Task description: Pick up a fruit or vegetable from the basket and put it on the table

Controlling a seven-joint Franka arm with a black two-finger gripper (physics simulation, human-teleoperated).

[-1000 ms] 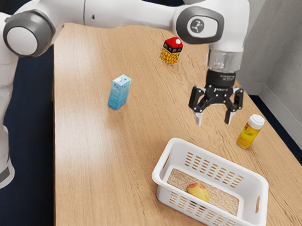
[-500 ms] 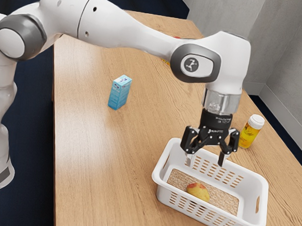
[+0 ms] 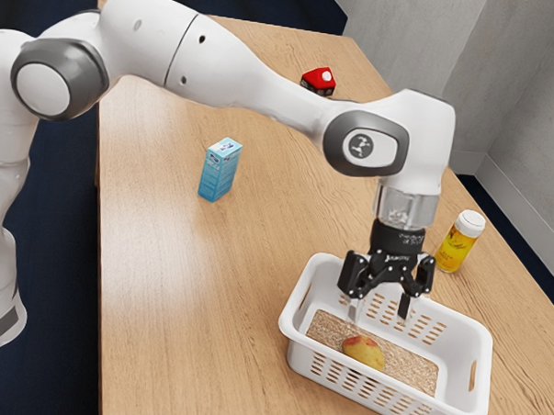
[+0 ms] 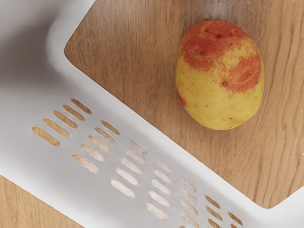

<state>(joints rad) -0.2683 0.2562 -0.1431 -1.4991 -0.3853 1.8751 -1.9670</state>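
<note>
The red-and-yellow fruit (image 3: 364, 352) lies inside the white basket (image 3: 291, 329), with the gripper (image 3: 379, 309) above it, its fingers spread and touching nothing, the yellow bottle (image 3: 455, 247) near the basket, the blue carton (image 3: 218, 175) farther off.

The place looks most like a robotics lab or test room. In the exterior view, a glossy white, grey-jointed robot arm (image 3: 237, 63) reaches in from ten o'clock over a long, pale wood-grain table (image 3: 152, 322). Plain grey, concrete-like walls (image 3: 512, 89) with a paler grey skirting (image 3: 516, 218) stand at two o'clock, and dark navy floor (image 3: 63, 253) lies around nine. The white, slotted plastic basket (image 3: 478, 340) at five o'clock alone would suit a home kitchen too.
</note>
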